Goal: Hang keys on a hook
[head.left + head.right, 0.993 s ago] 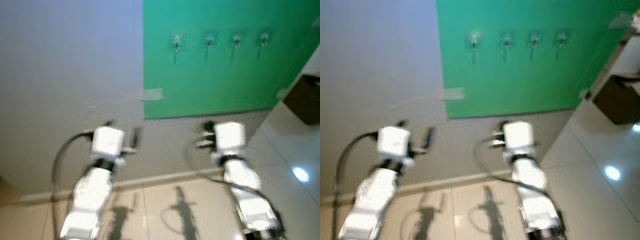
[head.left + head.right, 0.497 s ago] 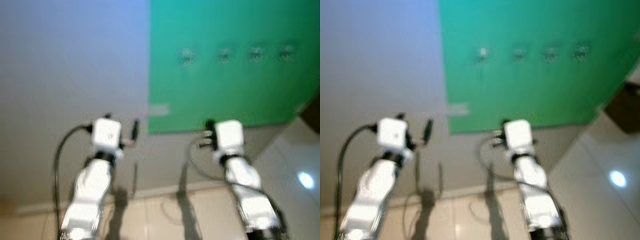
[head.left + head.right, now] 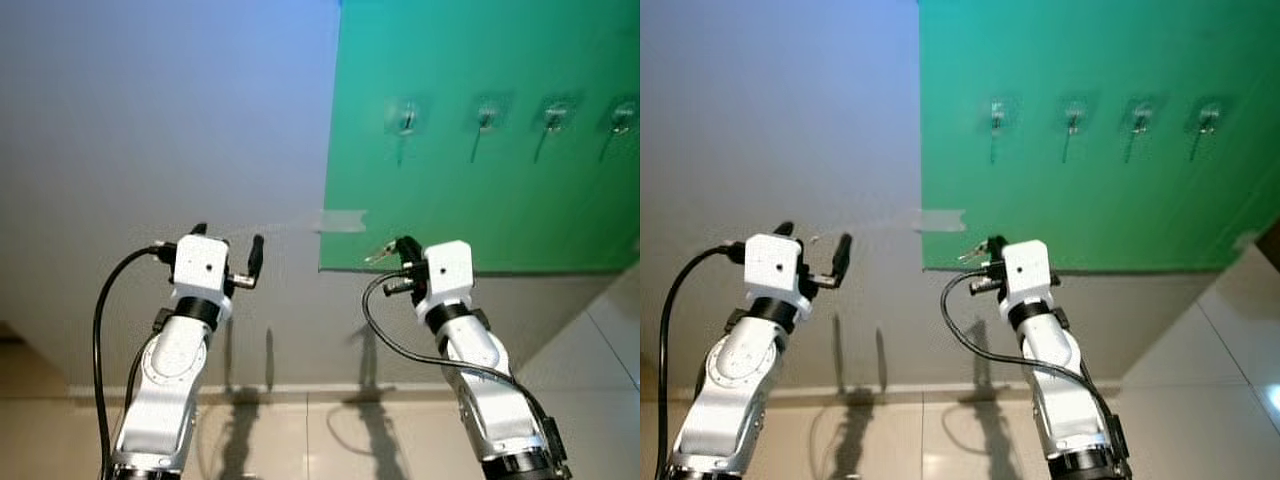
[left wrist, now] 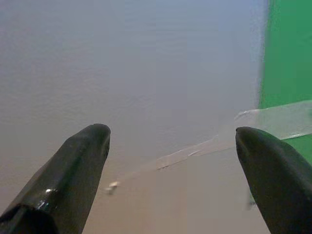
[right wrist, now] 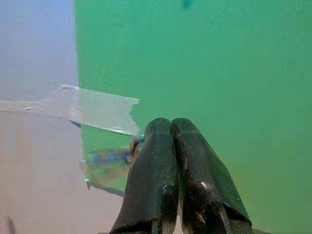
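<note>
A green panel (image 3: pixel 480 190) on the wall carries a row of several small clear hooks; the leftmost hook (image 3: pixel 405 115) is bare. My right gripper (image 3: pixel 400 248) is raised in front of the panel's lower left corner, well below the hooks. It is shut on a small bunch of keys (image 3: pixel 378 255), which sticks out to the left of its fingers (image 5: pixel 168 165) and looks blurred as keys (image 5: pixel 109 158) in the right wrist view. My left gripper (image 3: pixel 228 243) is held up before the grey wall, open with nothing between its fingers (image 4: pixel 73 165).
A strip of clear tape (image 3: pixel 343 221) crosses the panel's left edge onto the grey wall (image 3: pixel 150 130). A pale skirting board (image 3: pixel 300 392) meets the glossy tiled floor (image 3: pixel 300 440) below. Black cables (image 3: pixel 100 340) loop off both wrists.
The camera has swung left and steadied, so the panel sits further right and looks sharp and larger. Both arms keep much the same raised pose, and the right gripper still holds the keys.
</note>
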Robot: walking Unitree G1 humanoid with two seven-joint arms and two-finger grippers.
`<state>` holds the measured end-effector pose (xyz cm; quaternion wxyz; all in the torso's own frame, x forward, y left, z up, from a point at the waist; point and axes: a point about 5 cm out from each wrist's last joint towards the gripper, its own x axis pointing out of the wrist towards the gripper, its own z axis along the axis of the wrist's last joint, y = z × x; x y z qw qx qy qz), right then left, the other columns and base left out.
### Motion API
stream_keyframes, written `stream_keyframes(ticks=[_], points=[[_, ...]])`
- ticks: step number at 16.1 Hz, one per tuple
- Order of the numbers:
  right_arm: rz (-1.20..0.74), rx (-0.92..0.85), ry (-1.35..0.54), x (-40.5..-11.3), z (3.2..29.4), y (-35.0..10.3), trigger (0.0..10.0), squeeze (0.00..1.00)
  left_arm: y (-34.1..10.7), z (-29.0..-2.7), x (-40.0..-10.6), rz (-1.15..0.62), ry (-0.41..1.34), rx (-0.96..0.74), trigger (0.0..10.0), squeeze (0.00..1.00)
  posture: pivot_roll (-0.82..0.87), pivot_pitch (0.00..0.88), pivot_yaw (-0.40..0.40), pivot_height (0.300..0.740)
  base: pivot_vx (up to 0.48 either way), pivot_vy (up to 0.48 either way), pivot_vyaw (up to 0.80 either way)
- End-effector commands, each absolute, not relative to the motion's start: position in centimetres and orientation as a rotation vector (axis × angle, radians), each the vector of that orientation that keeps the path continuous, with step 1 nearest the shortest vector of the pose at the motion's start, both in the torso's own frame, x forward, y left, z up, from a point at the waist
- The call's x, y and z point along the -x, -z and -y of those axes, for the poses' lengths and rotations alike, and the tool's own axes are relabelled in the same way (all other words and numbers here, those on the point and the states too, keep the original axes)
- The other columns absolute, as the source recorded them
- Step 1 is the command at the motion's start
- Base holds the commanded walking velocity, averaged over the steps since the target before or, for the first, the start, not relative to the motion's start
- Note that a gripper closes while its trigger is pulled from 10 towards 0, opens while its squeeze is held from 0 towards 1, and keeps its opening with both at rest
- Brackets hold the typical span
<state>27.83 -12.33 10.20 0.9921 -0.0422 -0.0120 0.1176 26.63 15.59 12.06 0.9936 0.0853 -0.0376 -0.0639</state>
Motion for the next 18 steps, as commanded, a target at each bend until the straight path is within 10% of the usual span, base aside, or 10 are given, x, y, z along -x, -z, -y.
stream_keyframes(ticks=[1,18], points=[[0.055,0.075,-0.231,-28.1,12.7,-11.1,10.0,0.0,-12.1,-15.0,-26.7,0.077,0.148,-0.174,10.0,0.0,-0.05,0.0,-0.002,0.74,0.0,-0.394,0.0],[0.188,-0.113,-0.583,-30.5,9.3,-18.9,10.0,0.0,-14.6,-14.2,-27.0,0.189,0.301,-0.211,10.0,0.0,-0.04,0.0,-0.032,0.74,0.0,-0.092,0.0]])
